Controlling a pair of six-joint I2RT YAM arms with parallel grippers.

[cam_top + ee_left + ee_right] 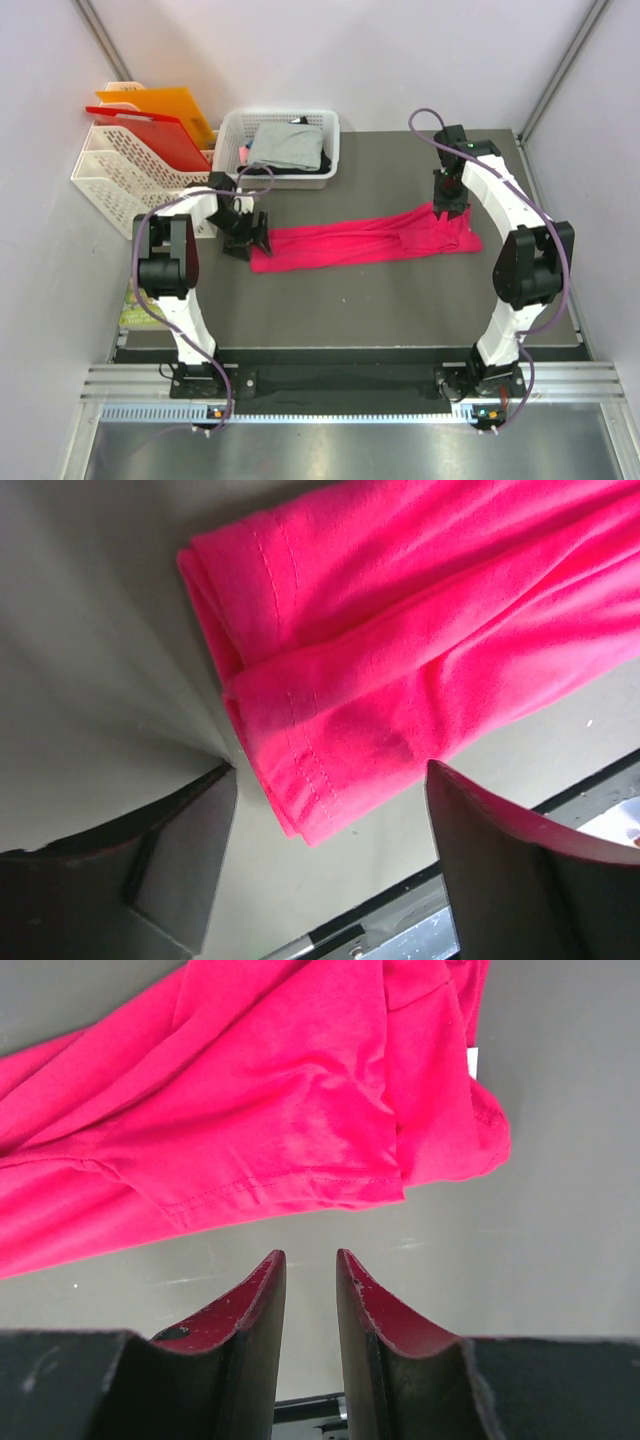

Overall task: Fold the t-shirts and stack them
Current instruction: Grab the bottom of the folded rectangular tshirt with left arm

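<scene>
Dark counter (400,300) holds the pink-red t-shirt (360,243), stretched long across the middle. Left pincer (250,236) is wide open at its left end, holding nothing. Right pincer (447,207), open just a crack and empty, is by its right end.

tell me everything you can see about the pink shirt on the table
The bright pink-red cloth t-shirt lies flat on the dark grey table, folded lengthwise into a long, wrinkled band running left to right. Stitched hems show at its left end, layers doubled there. The left gripper stands open at that end, the right gripper near the bunched right end; neither holds it.
</scene>
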